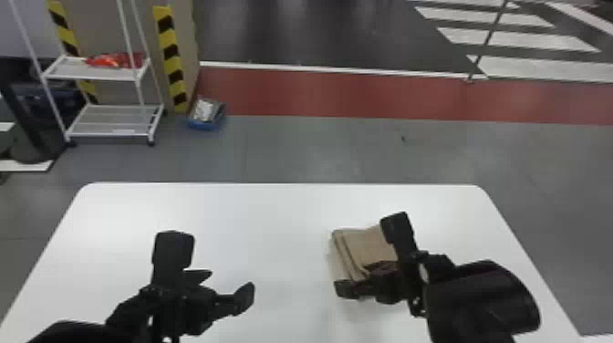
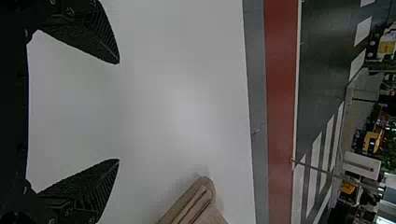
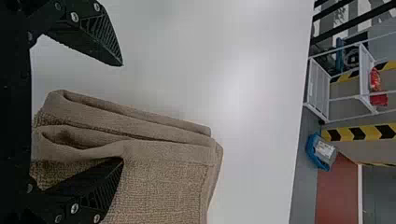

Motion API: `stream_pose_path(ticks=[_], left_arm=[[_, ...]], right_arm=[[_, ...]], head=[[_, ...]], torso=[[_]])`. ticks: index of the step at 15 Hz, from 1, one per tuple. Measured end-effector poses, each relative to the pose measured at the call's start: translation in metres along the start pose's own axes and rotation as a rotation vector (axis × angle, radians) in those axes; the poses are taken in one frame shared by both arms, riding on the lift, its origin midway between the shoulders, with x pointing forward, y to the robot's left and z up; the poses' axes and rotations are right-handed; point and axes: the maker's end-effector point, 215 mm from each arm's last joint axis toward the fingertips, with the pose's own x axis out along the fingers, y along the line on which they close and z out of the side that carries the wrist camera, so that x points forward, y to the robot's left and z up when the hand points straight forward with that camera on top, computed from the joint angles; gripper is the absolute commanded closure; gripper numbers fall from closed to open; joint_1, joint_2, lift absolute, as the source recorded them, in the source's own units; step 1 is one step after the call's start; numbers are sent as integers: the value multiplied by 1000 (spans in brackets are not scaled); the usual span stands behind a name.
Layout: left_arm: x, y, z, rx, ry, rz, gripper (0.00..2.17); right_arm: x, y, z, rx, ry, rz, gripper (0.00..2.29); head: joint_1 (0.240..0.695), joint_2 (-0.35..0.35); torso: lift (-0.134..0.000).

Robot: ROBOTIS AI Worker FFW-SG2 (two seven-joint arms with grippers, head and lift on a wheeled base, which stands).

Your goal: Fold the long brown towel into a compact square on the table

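Two black grippers are held over one white table (image 1: 273, 219). By the left gripper (image 1: 210, 272), a place above the table's near left part is taken, its two fingers spread wide with bare tabletop seen between them. By the right gripper (image 1: 370, 256), the table's right half is overhung; its two fingers are likewise parted, and one of them is set against the towel's folded cloth.

One brown towel (image 1: 371, 244) is seen, laid on the table's right half, right of its middle. It is folded into a small, thick bundle, with at least two rolled folds shown along the side turned to the table's middle.

Past the table's far edge, one strip of grey floor (image 1: 319, 146) is followed by one red band (image 1: 346, 93), bordered by one white line. One blue container (image 1: 205, 123) is set down on the floor beyond the table, left of its middle. Beyond the table's far left corner, one white rack (image 1: 105, 75) with two shelves is stood, and one red item (image 1: 109, 60) is carried on its upper shelf. Behind the rack, two strips of yellow-and-black tape (image 1: 171, 57) are seen. Farthest from the table, toward its right, several white stripes (image 1: 515, 38) are painted on dark floor.
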Motion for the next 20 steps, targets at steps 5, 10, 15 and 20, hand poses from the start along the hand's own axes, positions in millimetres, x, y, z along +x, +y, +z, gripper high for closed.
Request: stream_pose_path(ticks=[5,10,15,20], left_arm=[[0,1,1,-1,-2,0,144],[-2,7,1,-8,-4,6,144],[-2,6,1,-7,-3,5,144],[-1,6,6,-5,-10,6,144]], right_arm=[[21,33,-7,-48,13,52,178],[5,57,-4,-59,-34,101,178],[-56,43,2,80,-112,190,1102],[-94,-16,-48,135,-51,120,2074]], head=[[695,-48],[695,-15],[695,-52],[695,-156]], torso=[[0],[0],[0],[0]])
